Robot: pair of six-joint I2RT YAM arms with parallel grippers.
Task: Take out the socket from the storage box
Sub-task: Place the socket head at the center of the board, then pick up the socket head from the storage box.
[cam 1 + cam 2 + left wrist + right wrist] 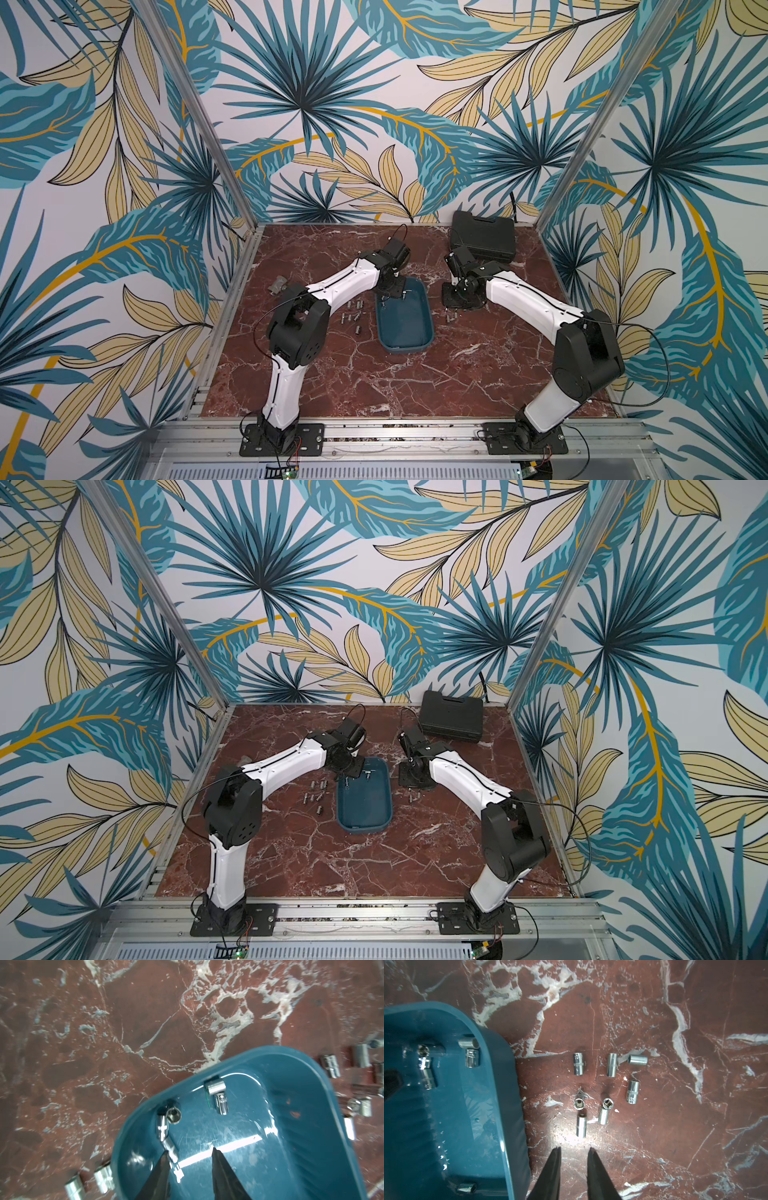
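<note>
Several chrome sockets are seen bunched at the 12 o'clock end of the storage box (405, 332), which is set mid-surface (332, 386).

Risks:
- The box looks light and shallow. It could be shoved sideways by the left pincer (190, 1153) and slid into the loose sockets (358, 330) at its 9 o'clock side.
- That pincer is found inside the box, jaws apart, nothing clamped.
- One socket (172, 1153) is seen off-centre, just beside one fingertip (163, 1164). On closing, it could be rolled away or squirted out.
- The right pincer (574, 1150) is held over bare surface at the box's 3 o'clock side, jaws slightly apart, empty.

Hidden or unclear:
- Most of the 3 o'clock cluster (611, 1065) is covered by the right arm (523, 303) in both top views.
- Real sockets cannot be told from reflections on the glossy box floor, so the count is not settled.
- Fingertip contact cannot be judged.
- The grey item (277, 284) at the surface's 9 o'clock edge is not identified.
</note>
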